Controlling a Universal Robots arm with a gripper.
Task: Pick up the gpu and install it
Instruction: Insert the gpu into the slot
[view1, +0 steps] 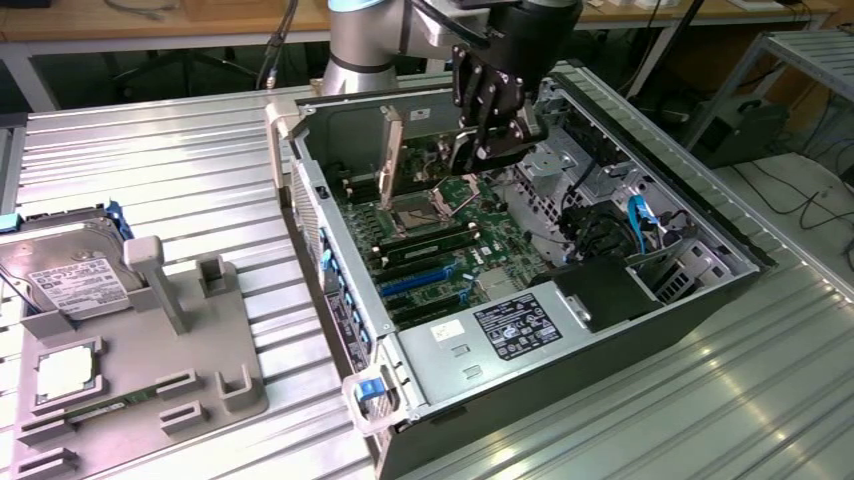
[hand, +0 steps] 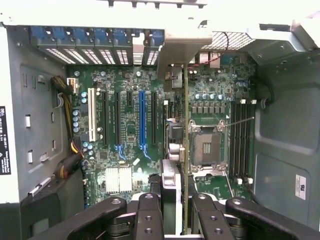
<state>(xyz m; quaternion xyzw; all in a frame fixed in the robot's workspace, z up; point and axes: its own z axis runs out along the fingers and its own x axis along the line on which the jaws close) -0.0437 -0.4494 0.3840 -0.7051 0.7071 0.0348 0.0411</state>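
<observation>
My gripper (view1: 489, 140) hangs inside the open computer case (view1: 721, 215), shut on the gpu. In the wrist view the gpu (hand: 185, 125) shows edge-on as a thin green board running away from the gripper (hand: 172, 212), and its silver bracket (hand: 182, 50) reaches the case's rear slot openings. In the exterior view the bracket (view1: 391, 150) stands upright to the left of the fingers. The card is held above the motherboard (hand: 125, 125), over the strip between the expansion slots and the CPU socket (hand: 207, 147). The blue slot (hand: 141, 120) lies a little to one side of it.
On the exterior view's left, a grey fixture (view1: 200, 350) holds a silver hard drive (view1: 67, 280), a square processor chip (view1: 64, 372) and a memory stick (view1: 114, 405). The power supply (view1: 514, 330), cables (view1: 634, 225) and the case walls close in around the motherboard.
</observation>
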